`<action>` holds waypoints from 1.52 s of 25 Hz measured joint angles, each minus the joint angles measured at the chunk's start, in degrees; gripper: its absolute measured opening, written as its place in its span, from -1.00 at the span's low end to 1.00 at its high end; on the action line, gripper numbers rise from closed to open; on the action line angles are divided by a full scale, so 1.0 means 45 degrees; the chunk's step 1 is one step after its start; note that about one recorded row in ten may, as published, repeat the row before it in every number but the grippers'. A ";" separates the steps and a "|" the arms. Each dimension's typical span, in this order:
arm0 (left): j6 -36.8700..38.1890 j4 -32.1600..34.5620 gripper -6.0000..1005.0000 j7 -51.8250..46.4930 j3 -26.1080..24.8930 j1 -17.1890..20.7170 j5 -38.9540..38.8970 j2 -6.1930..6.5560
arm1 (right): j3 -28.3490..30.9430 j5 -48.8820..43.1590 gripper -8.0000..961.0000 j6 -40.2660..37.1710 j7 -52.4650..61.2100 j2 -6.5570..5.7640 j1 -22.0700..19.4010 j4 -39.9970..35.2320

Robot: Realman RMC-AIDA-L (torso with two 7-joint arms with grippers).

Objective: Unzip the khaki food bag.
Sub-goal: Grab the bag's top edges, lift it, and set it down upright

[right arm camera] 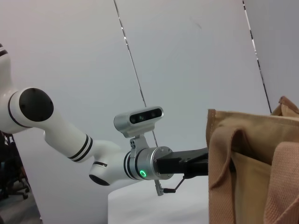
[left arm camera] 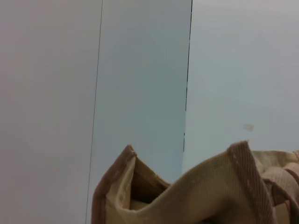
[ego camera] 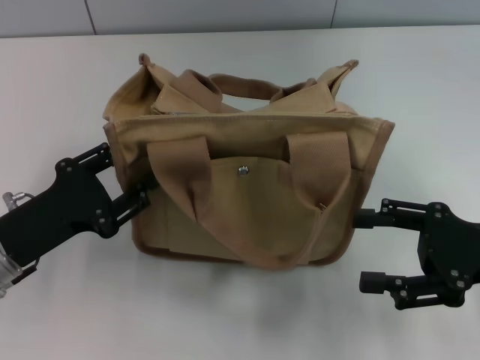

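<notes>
Khaki food bag (ego camera: 247, 187) upright, mid-bench (ego camera: 420, 90). Left hand (ego camera: 142, 196) against bag's side, grip state unclear; right hand (ego camera: 358, 251) wide open, empty, beside the opp. side. Approach step; next: locate top zip pull.

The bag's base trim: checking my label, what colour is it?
Brown, darker than the tan body of the khaki food bag; its base trim shows best in the head view.

**Arms and grippers**

Left gripper (ego camera: 142, 196): extended inward and level, fingertips pressed against the side of the khaki food bag (ego camera: 247, 172); finger state unreadable. Right gripper (ego camera: 367, 251): held low beside the bag's opposite side, fingers spread wide apart, upper fingertip at the fabric, nothing held.
</notes>
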 joint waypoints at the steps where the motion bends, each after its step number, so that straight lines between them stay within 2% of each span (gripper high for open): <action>1: -0.0055 -0.0136 0.33 0.0151 0.0000 -0.0034 -0.0065 -0.0004 | -0.0001 0.0001 0.75 0.0023 0.0000 0.0000 0.0011 0.0026; 4: -0.0155 -0.0324 -0.02 0.0235 -0.0007 -0.0054 -0.0272 -0.0010 | -0.0023 0.0002 0.74 0.0106 0.0009 -0.0001 0.0052 0.0063; 11: -0.0092 -0.0363 -0.44 0.0288 -0.0025 -0.0031 -0.0474 -0.0021 | 0.0008 0.0002 0.74 0.0122 0.0030 0.0000 0.0082 0.0060; 15: 0.0148 -0.0336 -0.74 0.0283 -0.0028 -0.0024 -0.0872 -0.0012 | 0.0022 0.0002 0.74 0.0123 0.0047 0.0000 0.0083 0.0060; 22: 0.1151 0.0747 -0.80 -0.0389 0.0074 -0.0391 -0.0952 0.0016 | 0.0064 0.0302 0.74 0.0106 0.0055 0.0000 0.0040 0.0059; 25: 0.1523 0.1385 -0.82 -0.0896 0.0038 -0.0578 -0.0985 0.0003 | 0.0131 0.1094 0.74 0.0107 0.0055 0.0001 -0.0137 0.0060; 26: 0.1900 0.1931 -0.83 -0.1145 0.0041 -0.0657 -0.1135 0.0003 | 0.0501 0.2189 0.75 0.0126 -0.0043 0.0010 -0.0370 0.0069; 27: 0.1900 0.1931 -0.83 -0.1145 0.0041 -0.0657 -0.1135 0.0003 | 0.0501 0.2189 0.75 0.0126 -0.0043 0.0010 -0.0370 0.0069; 28: 0.2302 0.2660 -0.83 -0.1518 0.0121 -0.0781 -0.1319 0.0004 | 0.0840 0.2976 0.75 0.0146 -0.0166 0.0025 -0.0495 0.0156; 29: 0.2302 0.2660 -0.83 -0.1518 0.0121 -0.0781 -0.1319 0.0004 | 0.1228 0.3730 0.75 0.0153 -0.0353 0.0040 -0.0586 0.0324; 31: 0.2744 0.3486 -0.83 -0.1918 0.0212 -0.1066 -0.1350 0.0023 | 0.1945 0.5721 0.75 0.0269 -0.1269 0.0048 -0.0614 0.1088; 35: 0.3033 0.4129 -0.83 -0.2070 0.0419 -0.1322 -0.1365 0.0049 | 0.1988 0.6469 0.74 0.0952 -0.2072 0.0081 -0.0208 0.1340; 36: 0.3073 0.4293 -0.83 -0.2143 0.0510 -0.1410 -0.1378 0.0052 | 0.1907 0.6518 0.74 0.1410 -0.2541 0.0106 0.0253 0.1529; 38: 0.3075 0.4440 -0.83 -0.2259 0.0597 -0.1489 -0.1386 0.0058 | 0.1759 0.6479 0.74 0.1620 -0.2758 0.0110 0.0552 0.1702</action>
